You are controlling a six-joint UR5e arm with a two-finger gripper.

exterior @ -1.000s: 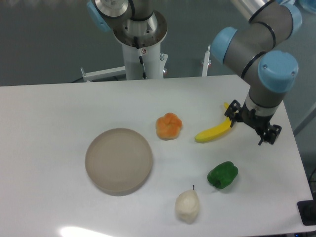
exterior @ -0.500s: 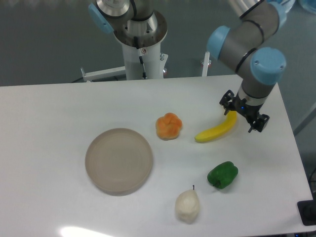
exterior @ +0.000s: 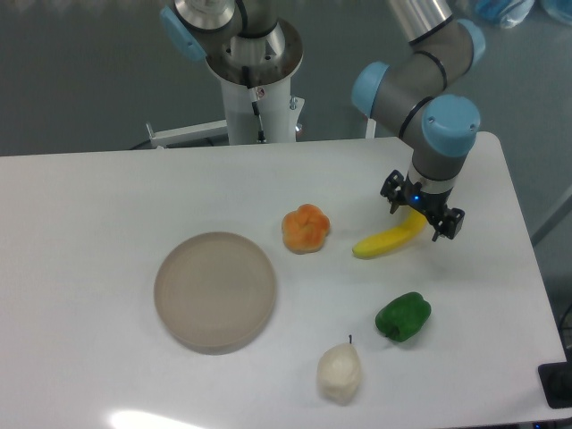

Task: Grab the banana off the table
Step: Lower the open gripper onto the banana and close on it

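The yellow banana (exterior: 386,239) lies on the white table (exterior: 107,206), right of centre, its right end pointing up and to the right. My gripper (exterior: 420,214) hangs over that right end, fingers open and spread to either side of it. The banana's tip sits below the fingers. I cannot tell whether the fingers touch the banana. The rest of the banana is in plain view and rests flat on the table.
An orange lumpy fruit (exterior: 306,228) sits just left of the banana. A green pepper (exterior: 403,316) lies in front of it, and a white pear-like fruit (exterior: 340,372) near the front edge. A round beige plate (exterior: 214,290) is at centre left. The table's right edge is close.
My gripper has moved left and away from the right edge, from beside the banana's right end to above it. The banana has not moved.
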